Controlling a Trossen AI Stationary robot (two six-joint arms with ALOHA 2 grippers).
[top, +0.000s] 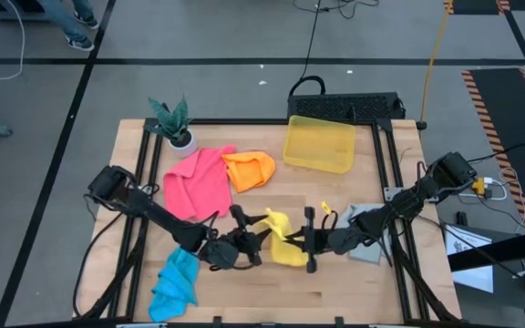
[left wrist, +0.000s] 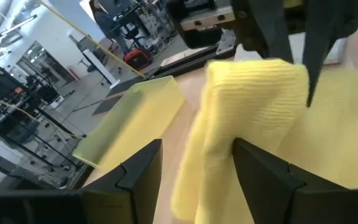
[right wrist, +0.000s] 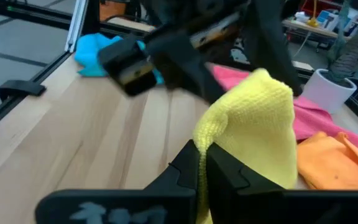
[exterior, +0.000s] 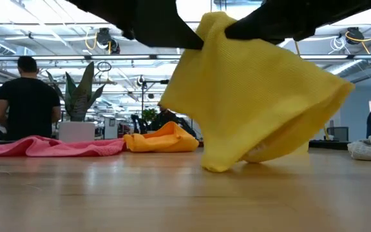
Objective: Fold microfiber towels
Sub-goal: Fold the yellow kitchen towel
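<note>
The yellow towel (top: 283, 244) is bunched up at the table's middle, raised into a peak (exterior: 237, 84). My right gripper (right wrist: 202, 152) is shut on it from the right. From the left, my left gripper (left wrist: 194, 149) stands open, with a hanging fold of the yellow towel (left wrist: 210, 143) between its fingers. The pink towel (top: 197, 182) and orange towel (top: 249, 170) lie crumpled at the far left. The blue towel (top: 176, 282) lies near the front left edge, and the grey towel (top: 367, 235) lies partly under my right arm. My right gripper pinches a bunched fold of the yellow towel (right wrist: 219, 127) between its two fingers, coming nearly level from the table's right. The cloth stands up above the fingers and drapes down slack, with its lower part (exterior: 221, 164) on the table. My left gripper has the towel's fold between its open fingers (left wrist: 260, 171); whether either finger touches the cloth I cannot tell.
A translucent yellow bin (top: 319, 144) stands at the far middle, with a potted plant (top: 176, 123) at the far left corner. Bare wood lies along the near edge (top: 272, 296). People show in the room beyond the table (exterior: 24, 96).
</note>
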